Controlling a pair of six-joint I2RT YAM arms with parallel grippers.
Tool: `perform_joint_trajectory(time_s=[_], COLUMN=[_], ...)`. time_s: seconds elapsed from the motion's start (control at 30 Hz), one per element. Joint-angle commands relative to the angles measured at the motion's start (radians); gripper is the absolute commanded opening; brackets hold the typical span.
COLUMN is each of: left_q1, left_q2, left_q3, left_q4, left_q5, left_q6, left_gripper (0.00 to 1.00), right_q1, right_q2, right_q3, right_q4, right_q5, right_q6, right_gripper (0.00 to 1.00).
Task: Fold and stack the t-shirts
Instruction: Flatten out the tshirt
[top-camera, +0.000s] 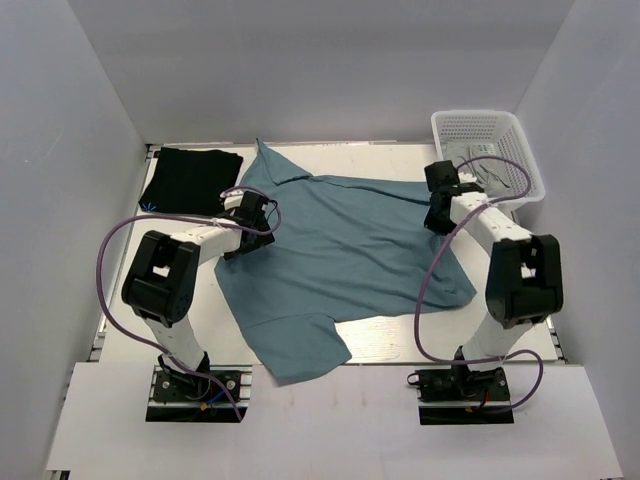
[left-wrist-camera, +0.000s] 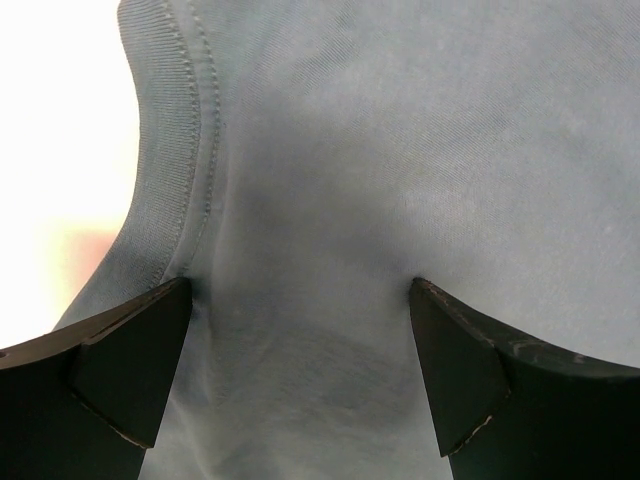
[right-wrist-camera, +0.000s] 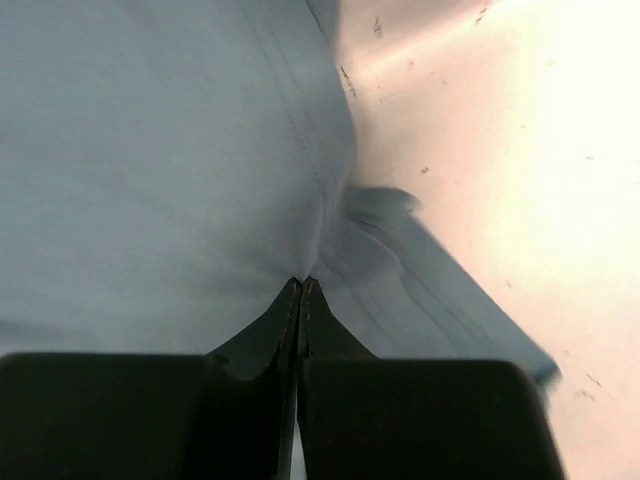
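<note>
Teal tee (top-camera: 345, 250) lies spread flat across the table (top-camera: 520, 345) centre, skewed, collar toward the far left, one sleeve reaching to the near edge. Black tee (top-camera: 190, 180) sits folded at the far left corner, just beside the teal tee's collar end. White basket (top-camera: 490, 135) at the far right corner. Left arm: elbow raised above its base, forearm reaching away and to the right, wrist pitched down over the teal tee's left side. Left gripper (left-wrist-camera: 300, 290) has its jaws spread wide, both fingertips (left-wrist-camera: 150, 350) down on the teal cloth, a ribbed stitched edge running just left of the left tip; nothing is gripped between them. Right arm: elbow high above its base, forearm running away and leftward to the tee's right edge, near the basket. Right gripper (right-wrist-camera: 302, 288) has its jaws pressed together, pinching a raised ridge of teal cloth at that edge, with bare table showing to the right of it.
</note>
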Motion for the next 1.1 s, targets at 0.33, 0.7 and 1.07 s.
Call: perform_joint_trajectory(time_s=[0.33, 0.7, 1.07], left_q1=[0.006, 0.016, -0.029], left_q2=[0.053, 0.026, -0.258], left_q3=[0.045, 0.209, -0.069], left_q4=[-0.004, -0.18, -0.021], left_q5=[-0.088, -0.147, 0.327], left_q6=[0.01, -0.059, 0.038], left_gripper=[1.0, 1.0, 1.0], right_q1=[0.002, 0.001, -0.004], right_q2=[0.069, -0.22, -0.449], right_q3=[0.284, -0.028, -0.361], right_q4=[-0.08, 0.054, -0.003], right_q5=[0.011, -0.104, -0.043], right_q6=[-0.074, -0.066, -0.051], right_gripper=[0.0, 0.9, 0.82])
